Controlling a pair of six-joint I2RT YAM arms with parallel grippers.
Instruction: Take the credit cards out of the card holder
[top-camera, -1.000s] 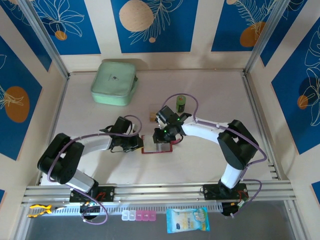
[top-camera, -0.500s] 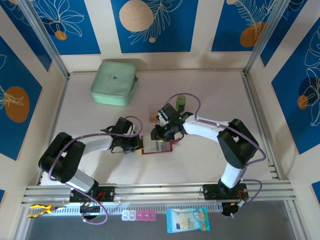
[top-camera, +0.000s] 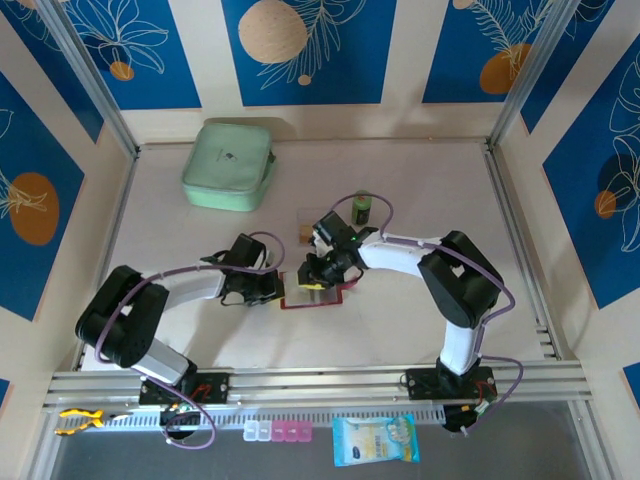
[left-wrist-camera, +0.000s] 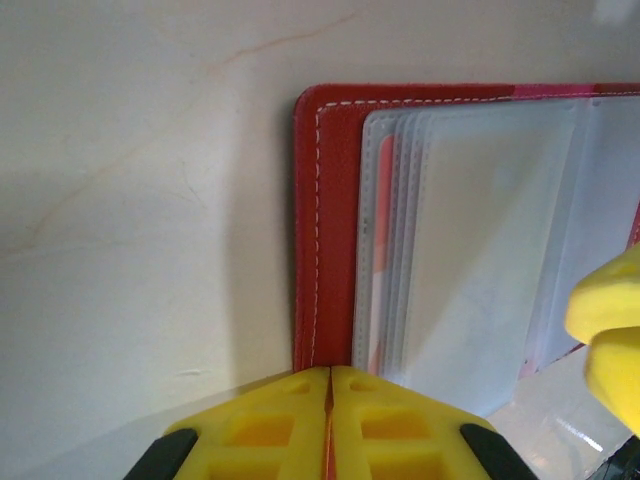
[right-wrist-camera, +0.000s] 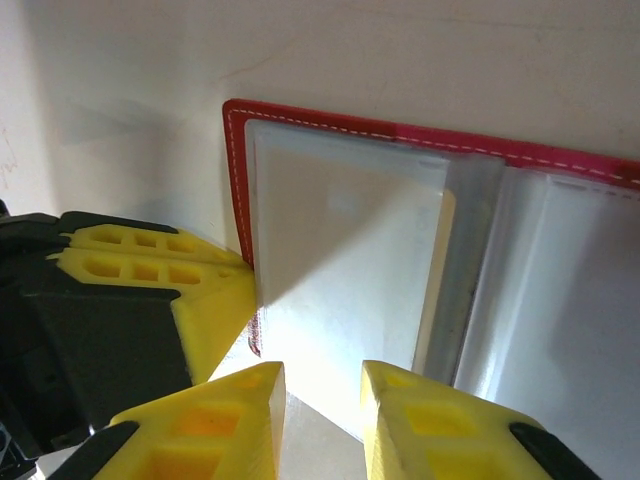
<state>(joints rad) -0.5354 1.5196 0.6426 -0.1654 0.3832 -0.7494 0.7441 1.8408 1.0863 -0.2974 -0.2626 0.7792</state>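
The card holder (top-camera: 312, 297) lies opened flat on the table (top-camera: 420, 180), just in front of the two arms where they meet, red cover down and clear sleeves (right-wrist-camera: 340, 250) fanned upward. The credit cards (left-wrist-camera: 383, 250) are inside those sleeves. From the left wrist an orange-red strip shows along one pocket's edge. From the right wrist a yellowish-tan edge peeks out behind the frosted plastic near the fold. How many cards there are, I cannot tell.

The left gripper (left-wrist-camera: 330, 385) is clenched tight on the outer edge of the red cover, with a thin red line showing between its yellow fingers. The right gripper (right-wrist-camera: 322, 375) hangs over the sleeves with its jaws slightly parted. The lower edge of the sleeve stack runs into the gap, and nothing is clamped.

A mint-green case (top-camera: 230, 165) sits shut, well apart at the far left. Its small dark emblem is too tiny to read, as is the print on the blue-and-white packet (top-camera: 375, 440) at the near edge.
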